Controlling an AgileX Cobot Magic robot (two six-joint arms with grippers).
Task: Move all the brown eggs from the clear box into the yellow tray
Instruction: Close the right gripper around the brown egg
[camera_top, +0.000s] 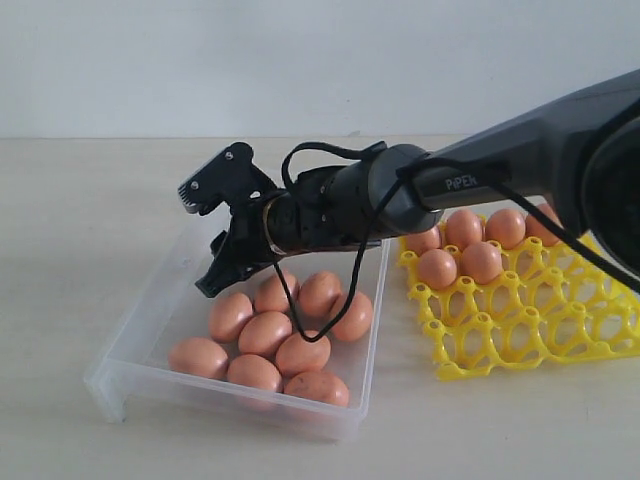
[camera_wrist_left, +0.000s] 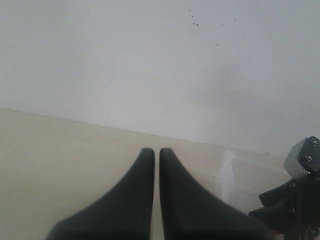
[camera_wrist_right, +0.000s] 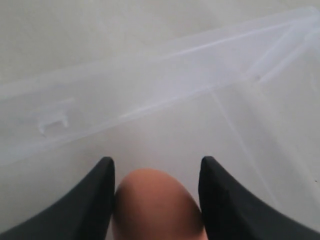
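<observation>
One brown egg (camera_wrist_right: 157, 205) sits between the two black fingers of the right end effector (camera_wrist_right: 157, 158). It fills the gap and touches both, so it is gripped. The egg is over the far left part of the clear box (camera_top: 160, 392), whose pale floor and low wall show beyond the fingertips. In the exterior view the egg itself is hidden by the end effector, whose fingers stand one above the other.

Nine more brown eggs (camera_top: 265, 333) lie loose in the box, clustered toward its near right side and touching one another. The arm reaches over them from the right.

Just right of the box lies the yellow tray (camera_top: 520, 320). Six brown eggs (camera_top: 482, 261) fill cups along its far side, and its near cups are bare lattice.

Both containers rest on the pale desk (camera_top: 60, 250).

The left end effector (camera_wrist_left: 156, 152) is closed with nothing between its fingers. It is above the desk, well off to the left of the box.
</observation>
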